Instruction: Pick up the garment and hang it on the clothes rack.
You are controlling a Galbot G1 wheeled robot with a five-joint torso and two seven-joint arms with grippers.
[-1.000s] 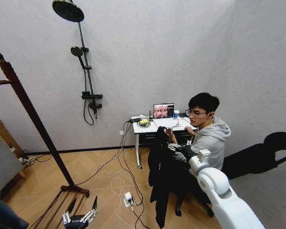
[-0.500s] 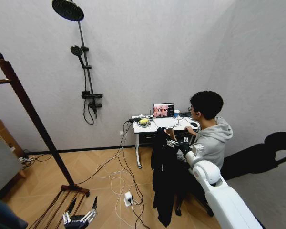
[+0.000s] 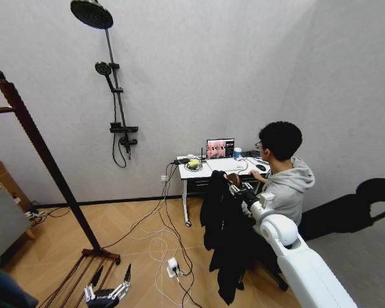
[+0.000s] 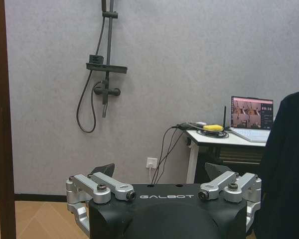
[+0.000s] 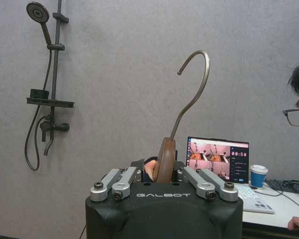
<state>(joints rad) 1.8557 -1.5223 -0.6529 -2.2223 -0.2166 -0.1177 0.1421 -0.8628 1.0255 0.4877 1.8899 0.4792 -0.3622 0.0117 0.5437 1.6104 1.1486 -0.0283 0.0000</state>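
Garment, a long plain black coat, hangs limp from its wooden hanger in mid-air, clear of the parquet floor, in front of a white desk and just beside a seated person at the desk. The right gripper, stretched out from the robot's white arm, has its jaws closing on the brown hanger neck, from which a curved metal hook rises free. The word "GALBOT" is printed on the black housing of both grippers in the wrist views. A laptop on the desk shows camera feeds and a readout too small to read with certainty. The clothes rack, dark reddish-brown wood with a knob-topped post, stands well apart from the coat at the left. The left gripper hangs low near the rack's slatted base, jaws spread wide and holding nothing. A black shower fitting is mounted on the grey wall.
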